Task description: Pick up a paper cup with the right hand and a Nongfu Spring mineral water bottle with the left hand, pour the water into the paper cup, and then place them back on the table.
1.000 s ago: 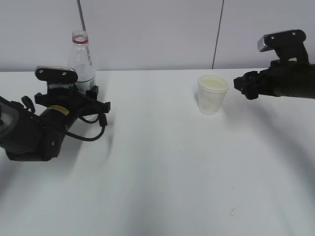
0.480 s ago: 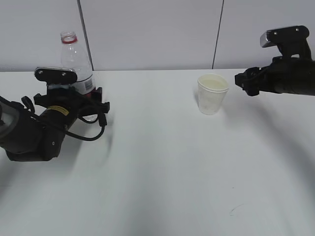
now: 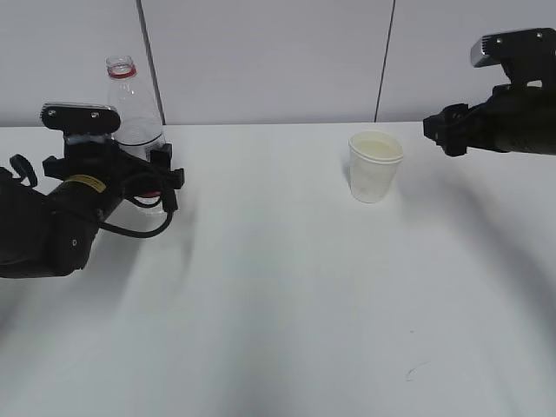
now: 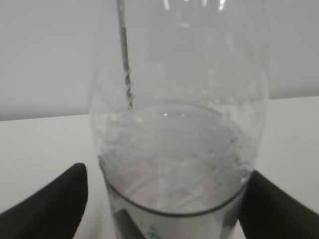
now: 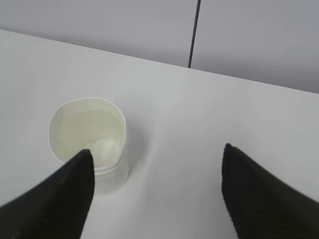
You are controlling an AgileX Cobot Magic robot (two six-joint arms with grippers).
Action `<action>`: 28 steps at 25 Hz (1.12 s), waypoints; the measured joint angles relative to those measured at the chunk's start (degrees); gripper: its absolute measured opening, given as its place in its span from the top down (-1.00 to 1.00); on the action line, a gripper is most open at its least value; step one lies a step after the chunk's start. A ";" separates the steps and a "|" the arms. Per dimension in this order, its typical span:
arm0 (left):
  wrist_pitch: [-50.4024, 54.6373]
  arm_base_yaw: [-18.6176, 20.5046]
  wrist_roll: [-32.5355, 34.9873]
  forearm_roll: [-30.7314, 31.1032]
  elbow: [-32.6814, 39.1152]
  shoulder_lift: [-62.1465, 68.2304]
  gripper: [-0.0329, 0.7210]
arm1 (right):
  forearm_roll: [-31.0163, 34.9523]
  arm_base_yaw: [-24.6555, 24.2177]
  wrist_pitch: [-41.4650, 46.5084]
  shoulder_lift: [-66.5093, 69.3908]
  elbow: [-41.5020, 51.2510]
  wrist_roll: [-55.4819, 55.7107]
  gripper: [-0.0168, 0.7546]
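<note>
The Nongfu Spring mineral water bottle [image 3: 130, 109] stands uncapped at the back left of the table [image 3: 287, 295], with some water in its lower part. My left gripper [image 3: 146, 176] is open around its middle. In the left wrist view the bottle [image 4: 179, 149] fills the space between the fingertips [image 4: 55, 204], with a gap on the left side. The paper cup [image 3: 375, 167] stands upright right of centre. My right gripper [image 3: 439, 137] is open and empty, up and to the right of the cup. In the right wrist view the cup [image 5: 89, 142] sits by the left fingertip of that gripper [image 5: 157, 194].
A grey wall with two dark vertical seams runs behind the table. A small dark mark [image 3: 415, 372] lies on the tabletop at the front right.
The bottle's top shifted left, then my left arm drew back to the left. My right gripper moved up and to the right, away from the cup.
</note>
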 joint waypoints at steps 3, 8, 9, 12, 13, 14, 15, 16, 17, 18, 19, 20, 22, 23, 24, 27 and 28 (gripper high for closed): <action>-0.06 -0.06 0.00 0.25 1.43 -2.47 -0.56 | 0.00 0.00 1.58 -1.21 0.00 0.27 -0.58; -0.06 -0.11 0.00 1.14 3.00 -6.12 -0.56 | 0.00 0.00 3.39 -3.02 0.09 0.63 -0.58; -0.06 -0.11 0.00 1.82 3.25 -6.88 -0.56 | 0.00 0.00 3.50 -3.33 0.09 0.77 -0.58; 0.05 -0.11 0.00 3.43 3.43 -9.18 -0.56 | 0.00 0.00 3.62 -4.34 0.09 1.75 -0.58; 0.11 -0.11 0.00 3.62 3.43 -10.05 -0.56 | 0.00 0.00 3.62 -4.70 0.09 2.15 -0.58; 0.19 -0.11 0.21 3.77 3.43 -10.85 -0.56 | 0.00 0.00 3.62 -4.94 0.09 2.31 -0.58; 0.23 -0.11 0.54 3.89 3.43 -11.63 -0.56 | 0.00 0.00 3.73 -5.16 0.09 2.52 -0.58; 0.35 -0.11 0.90 3.89 3.43 -12.24 -0.56 | 0.00 0.00 3.73 -5.44 0.09 2.82 -0.58; 0.76 -0.11 1.19 3.89 3.43 -13.02 -0.56 | 0.00 0.00 3.73 -5.60 0.09 3.26 -0.58; 1.24 -0.11 1.41 3.89 3.43 -13.80 -0.56 | 0.00 0.00 3.73 -5.83 0.09 3.39 -0.58; 1.71 -0.11 1.60 3.82 3.50 -14.46 -0.56 | 0.00 0.00 3.84 -5.94 0.09 3.63 -0.58; 2.13 -0.11 1.72 3.65 3.56 -15.28 -0.56 | 0.00 0.00 3.84 -6.06 0.09 3.73 -0.58; 3.02 -0.11 1.96 3.02 3.63 -16.86 -0.56 | 0.00 0.00 3.95 -6.16 0.09 3.75 -0.58; 3.38 -0.11 2.23 2.77 3.63 -17.59 -0.56 | 0.00 0.00 3.95 -6.16 0.09 3.75 -0.58; 4.18 -0.11 2.83 2.61 3.63 -18.55 -0.56 | 0.00 0.00 3.95 -6.16 0.09 3.75 -0.58; 8.63 -0.11 5.52 1.86 3.07 -21.29 -0.56 | 0.00 0.00 4.16 -6.16 0.09 4.71 -0.58; 10.35 -0.11 6.55 1.53 2.65 -22.20 -0.56 | 0.00 0.00 4.14 -6.16 0.09 5.11 -0.58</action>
